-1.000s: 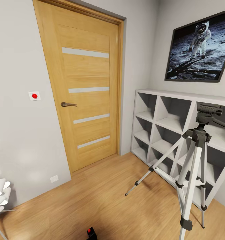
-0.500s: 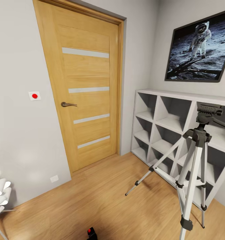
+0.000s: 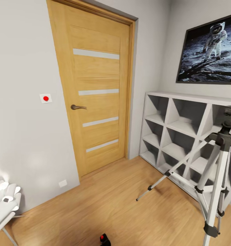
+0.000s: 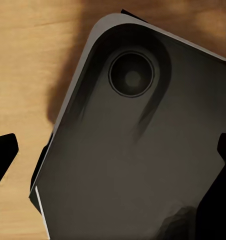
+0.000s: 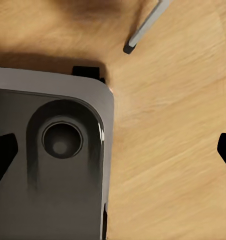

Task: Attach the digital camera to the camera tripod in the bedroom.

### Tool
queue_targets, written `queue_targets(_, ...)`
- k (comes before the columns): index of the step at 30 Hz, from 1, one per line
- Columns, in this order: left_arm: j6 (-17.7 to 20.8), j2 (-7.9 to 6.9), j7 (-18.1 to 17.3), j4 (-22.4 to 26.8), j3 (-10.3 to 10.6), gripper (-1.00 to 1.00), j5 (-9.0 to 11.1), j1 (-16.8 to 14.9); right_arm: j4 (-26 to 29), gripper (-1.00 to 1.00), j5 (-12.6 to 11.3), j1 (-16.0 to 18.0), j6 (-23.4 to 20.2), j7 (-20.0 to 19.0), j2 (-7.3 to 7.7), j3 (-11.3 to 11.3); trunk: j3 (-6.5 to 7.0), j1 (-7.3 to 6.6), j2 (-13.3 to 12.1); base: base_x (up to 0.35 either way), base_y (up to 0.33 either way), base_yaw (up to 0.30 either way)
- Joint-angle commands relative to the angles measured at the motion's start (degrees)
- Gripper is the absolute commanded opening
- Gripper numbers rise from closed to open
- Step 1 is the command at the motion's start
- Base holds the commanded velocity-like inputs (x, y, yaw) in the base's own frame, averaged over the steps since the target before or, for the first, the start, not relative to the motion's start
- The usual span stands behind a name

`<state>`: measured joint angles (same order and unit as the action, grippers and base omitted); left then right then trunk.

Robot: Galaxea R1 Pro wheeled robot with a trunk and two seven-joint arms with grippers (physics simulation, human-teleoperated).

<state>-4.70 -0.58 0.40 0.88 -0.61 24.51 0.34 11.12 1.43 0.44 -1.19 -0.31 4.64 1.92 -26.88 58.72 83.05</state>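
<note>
Bedroom corner is seen from the head view: light wood plank floor point(image 3: 105, 205), pale grey walls, wooden door point(image 3: 95, 92) with four pale stripes and a dark lever handle point(image 3: 78, 107), door shut in its frame. A small white wall plate with a red dot point(image 3: 45, 98) is mounted beside the door on the handle side; a white socket plate point(image 3: 62, 183) sits low on the same wall.

White cube shelf point(image 3: 184, 102) stands along the right wall, with the astronaut picture point(image 3: 211, 51) hung above it.

Camera tripod point(image 3: 214, 171) is standing on the floor at the right edge of the head view, just in front of the shelf. Silver legs are spread, one leg reaching out toward the door side; black joints and black head are seen, the head partly cut by the frame edge. Nothing is seen mounted on the part of the head in view.

Digital camera point(image 3: 104, 240) is at the bottom edge of the head view, low and centre: a small black shape with a red button on top, mostly cut off. What it rests on or what holds it cannot be told.

Left hand point(image 4: 113, 155): both dark fingertips are seen at opposite edges of the left wrist view, spread wide, nothing between them; a dark grey robot body panel and floor lie beyond.

Right hand point(image 5: 113, 150): same picture, fingertips wide apart and empty, over floor and a grey panel. A silver tripod leg end point(image 5: 143, 27) is seen on the floor in that view.

A white padded object point(image 3: 4, 205) is at the lower left edge of the head view; not identifiable.
</note>
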Motion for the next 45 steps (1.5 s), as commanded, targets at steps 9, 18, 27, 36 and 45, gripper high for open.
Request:
queue_targets(9,-0.05,-0.11,0.04,0.09,-0.01,1.00,0.10,0.01,0.04,1.00,0.28,0.00,0.00,-0.02,-0.13,-0.16,-0.05,0.01,0.03,0.120,0.325,0.000)
queue_targets(18,-0.05,-0.12,0.04,0.09,-0.01,1.00,0.10,0.01,0.04,1.00,-0.25,0.01,1.83,-0.04,-0.15,-0.49,-0.05,0.01,0.03,0.167,0.324,0.000)
queue_targets(27,-0.05,-0.12,0.04,0.09,-0.01,1.00,0.10,0.01,0.04,1.00,0.03,0.01,2.61,0.20,-0.76,-0.31,-0.05,0.01,0.03,0.130,0.190,-0.061)
queue_targets(36,-0.05,-0.05,0.04,0.09,-0.01,1.00,0.10,0.01,0.04,1.00,0.07,0.03,2.51,1.10,-1.10,-0.25,-0.05,0.01,0.03,0.013,0.017,-0.248)
queue_targets(45,-0.05,0.12,0.04,0.09,-0.08,1.00,0.10,0.01,0.04,1.00,0.07,0.02,2.56,1.19,-1.12,-0.25,-0.05,0.01,0.03,0.001,0.002,-0.270)
